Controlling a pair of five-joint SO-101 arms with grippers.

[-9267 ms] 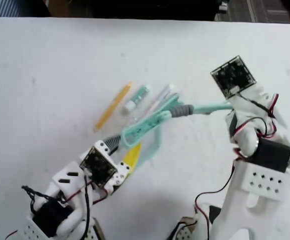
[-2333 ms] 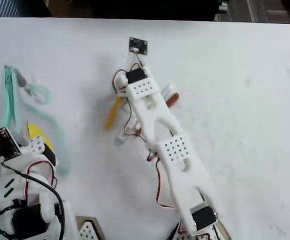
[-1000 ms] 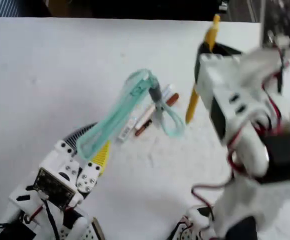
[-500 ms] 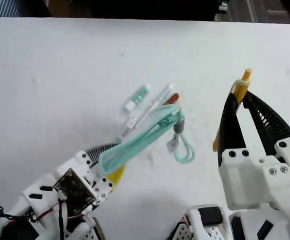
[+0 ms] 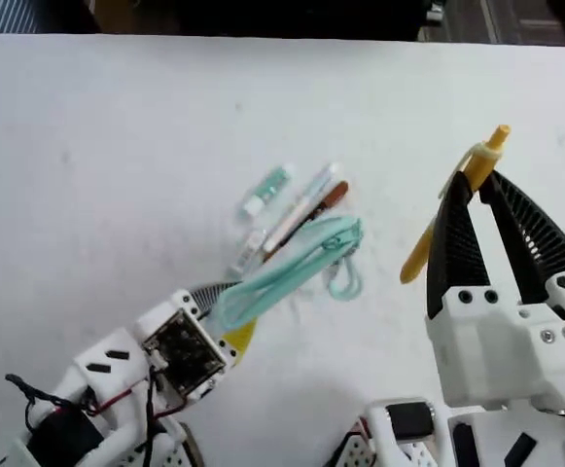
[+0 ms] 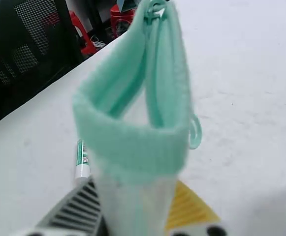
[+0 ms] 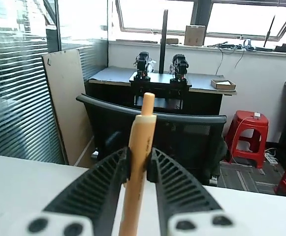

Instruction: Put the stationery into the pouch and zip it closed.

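1. A mint-green translucent zip pouch (image 5: 287,268), raised, mouth open, long axis pointing to 2 o'clock.
2. A yellow plastic pen (image 5: 416,261), lifted and tilted, at the pouch's 3 o'clock.
3. A green-white marker (image 5: 267,190) and white and brown pens (image 5: 306,204), lying flat at its 12 o'clock.

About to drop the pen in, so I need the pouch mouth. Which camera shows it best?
The left wrist view: it looks down the pouch from its held end, showing the teal rim spread apart. The high view shows it edge-on as a narrow strip. The right wrist view faces the yellow pen.

The mint pouch (image 6: 147,132) (mouth gaping) stands pinched between the fingers (image 6: 71,216); a green-and-white marker (image 6: 82,160), probably, lies beside it.
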